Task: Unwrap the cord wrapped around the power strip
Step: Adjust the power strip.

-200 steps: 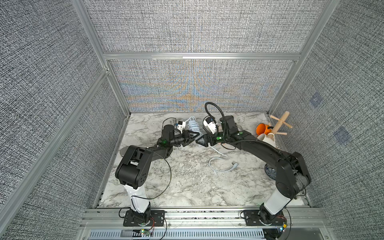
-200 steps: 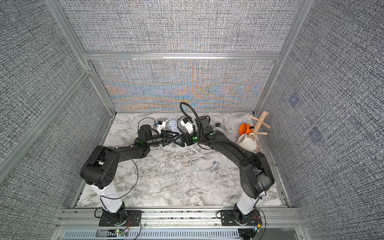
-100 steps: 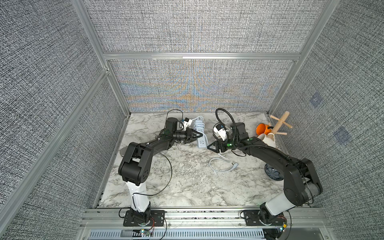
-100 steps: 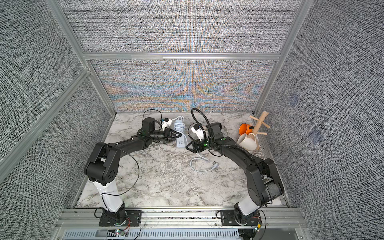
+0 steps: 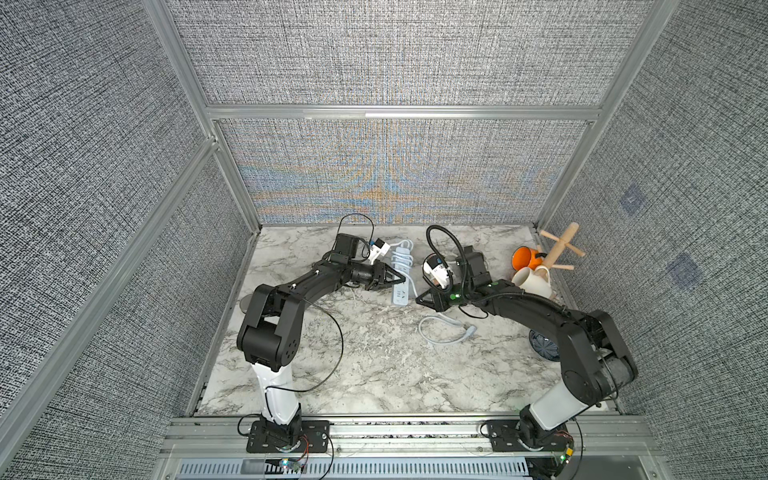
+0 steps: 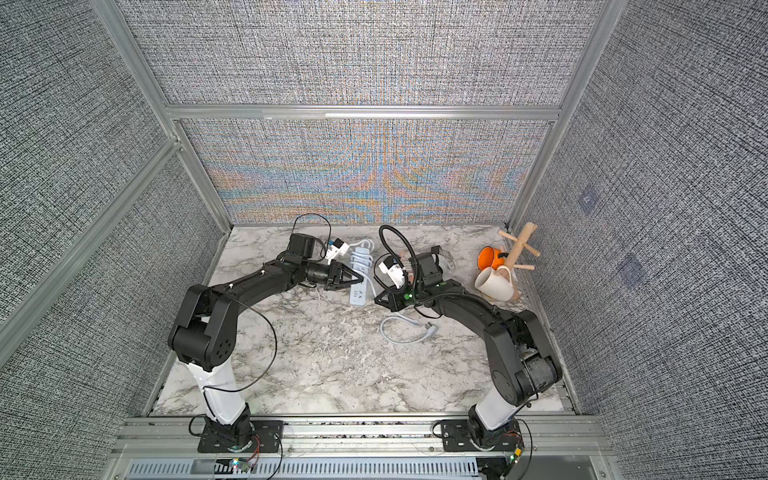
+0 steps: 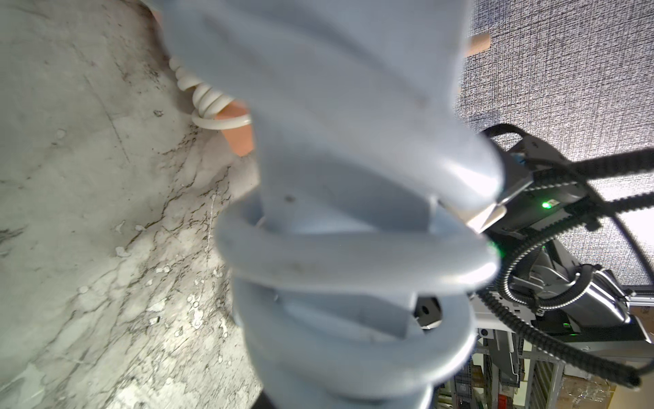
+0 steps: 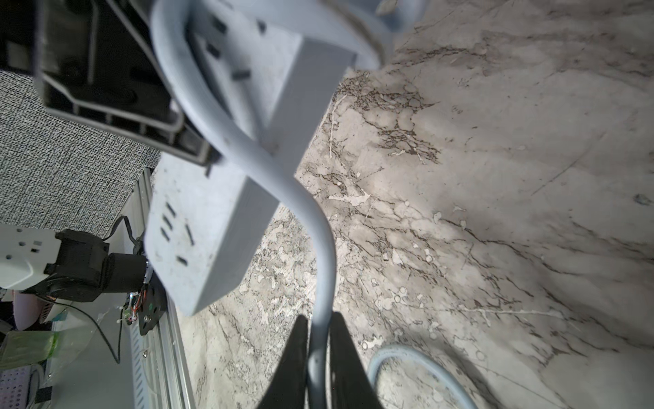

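Right wrist view: right claw pinches cord; left claw clamps power strip near back wall.

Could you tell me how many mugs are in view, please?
2. An orange mug sits beside the wooden mug tree at the far right; a white mug is right next to it, nearer the robot's base. The right arm could hide another.

The left arm and right arm are black with white lower links and loose black cables.
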